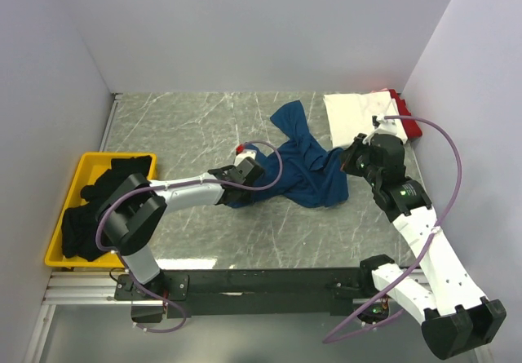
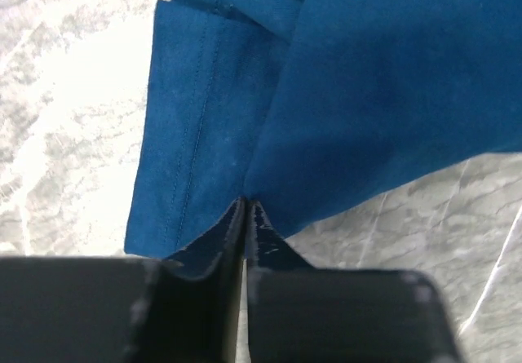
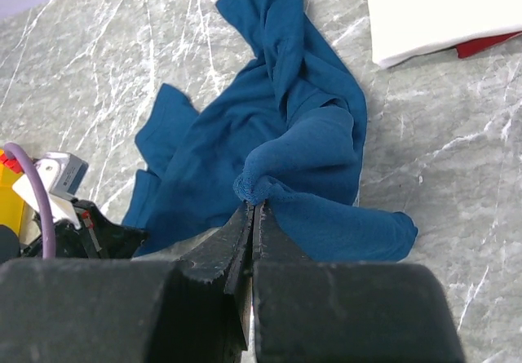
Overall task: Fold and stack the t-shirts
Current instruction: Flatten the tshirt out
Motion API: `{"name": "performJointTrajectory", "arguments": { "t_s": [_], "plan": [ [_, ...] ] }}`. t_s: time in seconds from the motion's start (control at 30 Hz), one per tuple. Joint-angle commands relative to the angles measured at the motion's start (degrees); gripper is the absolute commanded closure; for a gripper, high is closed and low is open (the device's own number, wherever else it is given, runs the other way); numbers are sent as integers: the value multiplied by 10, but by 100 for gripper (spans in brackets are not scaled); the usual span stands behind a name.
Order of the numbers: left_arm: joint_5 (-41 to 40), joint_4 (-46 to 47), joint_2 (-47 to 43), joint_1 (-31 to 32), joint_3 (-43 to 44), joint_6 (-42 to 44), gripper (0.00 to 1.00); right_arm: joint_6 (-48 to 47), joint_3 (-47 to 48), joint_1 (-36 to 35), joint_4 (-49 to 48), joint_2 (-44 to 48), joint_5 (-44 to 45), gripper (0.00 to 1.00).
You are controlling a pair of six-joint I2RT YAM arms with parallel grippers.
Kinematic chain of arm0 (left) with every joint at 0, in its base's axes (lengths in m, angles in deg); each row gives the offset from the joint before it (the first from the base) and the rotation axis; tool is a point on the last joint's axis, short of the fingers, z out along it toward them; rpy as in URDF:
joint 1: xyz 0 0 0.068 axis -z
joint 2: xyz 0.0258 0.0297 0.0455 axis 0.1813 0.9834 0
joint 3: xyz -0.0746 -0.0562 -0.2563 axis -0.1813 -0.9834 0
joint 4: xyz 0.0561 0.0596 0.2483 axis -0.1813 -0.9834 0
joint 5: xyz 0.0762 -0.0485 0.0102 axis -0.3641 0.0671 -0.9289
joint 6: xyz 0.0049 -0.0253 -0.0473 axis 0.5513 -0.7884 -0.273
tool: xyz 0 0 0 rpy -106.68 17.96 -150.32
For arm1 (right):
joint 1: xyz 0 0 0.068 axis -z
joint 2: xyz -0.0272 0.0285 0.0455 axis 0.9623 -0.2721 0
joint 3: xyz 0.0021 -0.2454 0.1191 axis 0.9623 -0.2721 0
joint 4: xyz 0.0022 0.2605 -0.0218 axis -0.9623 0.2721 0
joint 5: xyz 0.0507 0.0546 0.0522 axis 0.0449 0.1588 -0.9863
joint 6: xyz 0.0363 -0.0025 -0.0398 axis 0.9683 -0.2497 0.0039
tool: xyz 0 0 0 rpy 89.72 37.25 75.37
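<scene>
the left arm [image 1: 183,190] lies low, stretched rightward from its base, forearm close to level. the left gripper [image 2: 245,208] has its jaws pressed together on an edge of the blue shirt [image 2: 383,77]. the right arm [image 1: 424,232] slants up and leftward from its base, wrist turned toward the middle. the right gripper [image 3: 251,212] is clamped tight on a bunched fold of the same shirt.
</scene>
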Motion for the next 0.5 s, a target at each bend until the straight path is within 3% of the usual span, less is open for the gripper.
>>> {"name": "performJointTrajectory", "arguments": {
  "t_s": [0.0,0.47],
  "plan": [
    [-20,-2,-25,3,-5,-11,97,-3,0,6,-31,8,-6,100],
    [-150,-155,-205,2,97,-46,100,11,51,11,-2,59,-8,100]
  ]
}}
